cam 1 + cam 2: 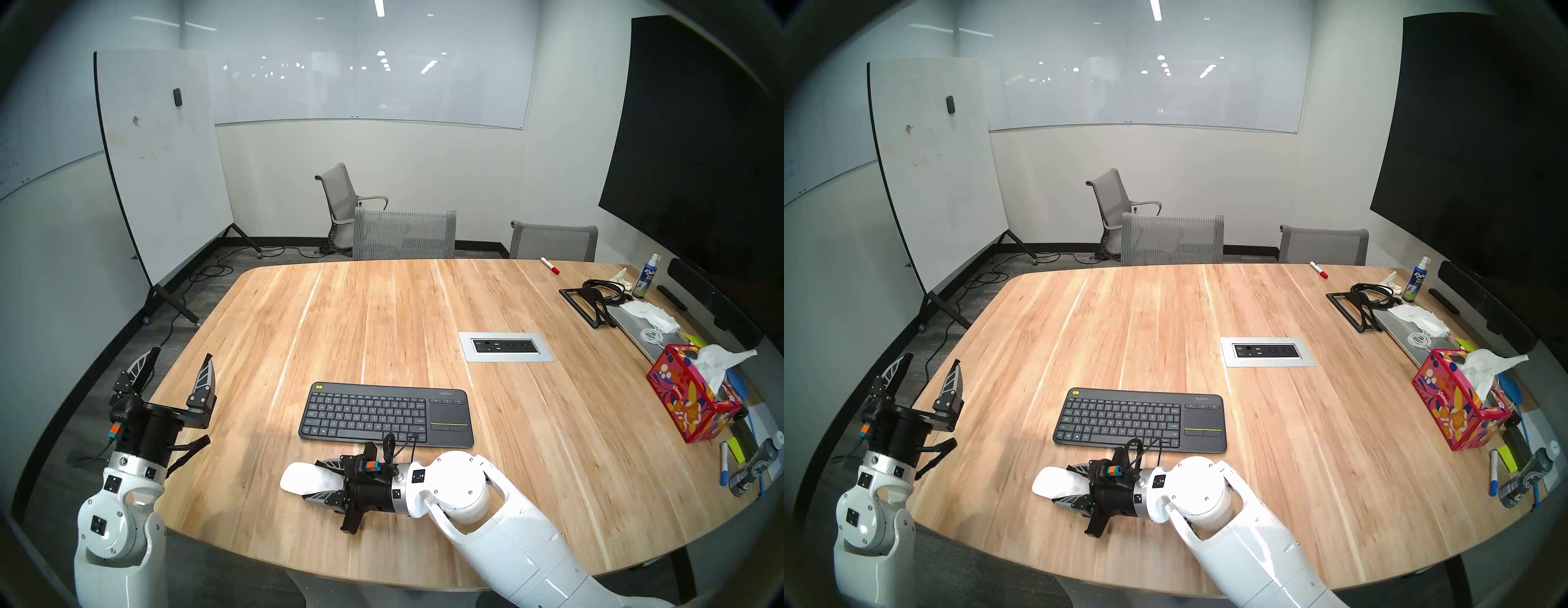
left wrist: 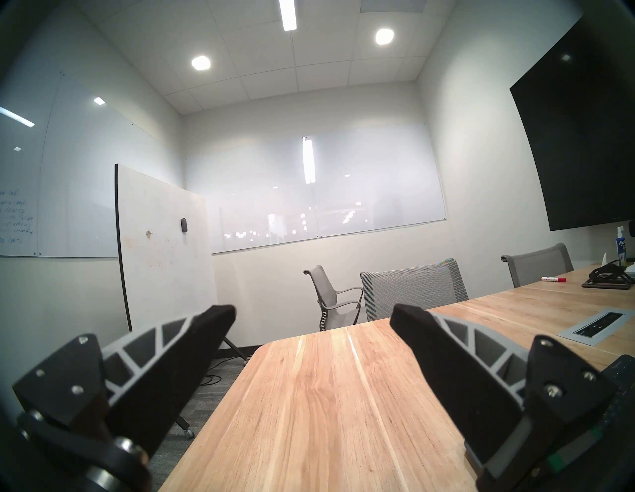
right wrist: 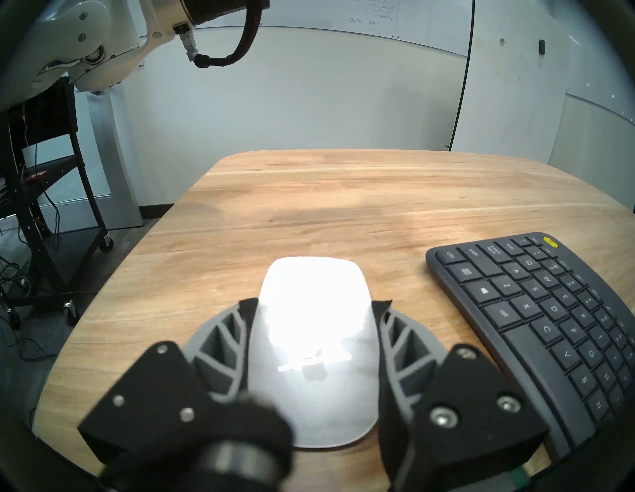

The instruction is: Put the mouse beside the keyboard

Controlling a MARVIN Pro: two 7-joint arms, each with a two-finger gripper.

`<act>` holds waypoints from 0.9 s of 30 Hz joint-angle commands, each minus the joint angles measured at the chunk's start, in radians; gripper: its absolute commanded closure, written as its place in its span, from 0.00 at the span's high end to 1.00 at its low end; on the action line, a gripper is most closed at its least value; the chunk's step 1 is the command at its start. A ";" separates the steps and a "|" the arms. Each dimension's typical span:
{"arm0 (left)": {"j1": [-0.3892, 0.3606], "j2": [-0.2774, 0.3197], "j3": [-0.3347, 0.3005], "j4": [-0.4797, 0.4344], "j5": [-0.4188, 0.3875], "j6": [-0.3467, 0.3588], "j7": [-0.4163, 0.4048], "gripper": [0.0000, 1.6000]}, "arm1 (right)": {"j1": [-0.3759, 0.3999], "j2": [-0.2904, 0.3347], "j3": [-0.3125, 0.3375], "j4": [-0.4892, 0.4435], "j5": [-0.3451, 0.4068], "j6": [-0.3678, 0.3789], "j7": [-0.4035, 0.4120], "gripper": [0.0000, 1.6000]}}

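Right wrist: mouse between right gripper fingers.

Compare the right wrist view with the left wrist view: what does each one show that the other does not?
Only the right wrist view shows the white mouse between the right gripper fingers, whose pads lie along its sides, and the keys of the keyboard beside it.

Only the left wrist view shows the open, empty left gripper, the grey chairs and the red marker.

Both show the wooden table.
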 commanded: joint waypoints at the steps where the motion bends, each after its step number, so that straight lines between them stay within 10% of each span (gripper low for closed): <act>1: 0.001 -0.001 -0.001 -0.014 0.001 0.002 0.000 1.00 | 0.003 0.002 0.016 -0.030 0.017 -0.008 0.007 0.00; 27: -0.006 -0.014 -0.008 -0.014 0.006 0.005 -0.015 1.00 | -0.040 0.002 0.123 -0.093 0.049 -0.068 -0.007 0.00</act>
